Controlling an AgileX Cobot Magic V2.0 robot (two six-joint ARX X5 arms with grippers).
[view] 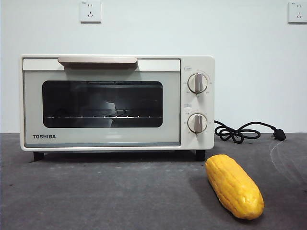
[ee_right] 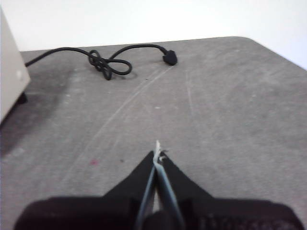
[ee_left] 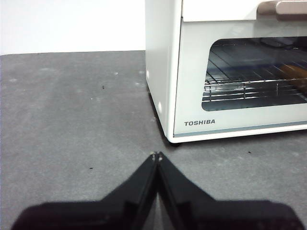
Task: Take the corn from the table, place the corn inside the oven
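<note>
On the dark grey, mottled counter [view: 105, 196], which fills the lower part of the front view, a cream-white TOSHIBA oven [view: 117, 102] stands on black feet, its door shut, a wire rack visible behind the dark glass. A plain white wall rises behind it, with two wall sockets [view: 90, 11] high up. A black power cord [view: 242, 131] lies coiled on the counter beside the oven's knob side, its plug resting free near faint pale scratch marks.

The corn [view: 234, 186] lies on the counter in front of the oven's knob-side corner, apart from the oven, angled with one tapered end toward the oven foot and the other toward the camera.

The left claw [ee_left: 157, 155] hangs above bare counter near the oven's other front corner, its two black jaws pressed together at the tips and holding nothing. The right claw [ee_right: 158, 154] hangs above the scratched stretch of counter, the cord ahead of it, its jaws likewise together and empty. The corn shows in neither wrist view, so its position relative to either claw cannot be told; nothing touches it.
</note>
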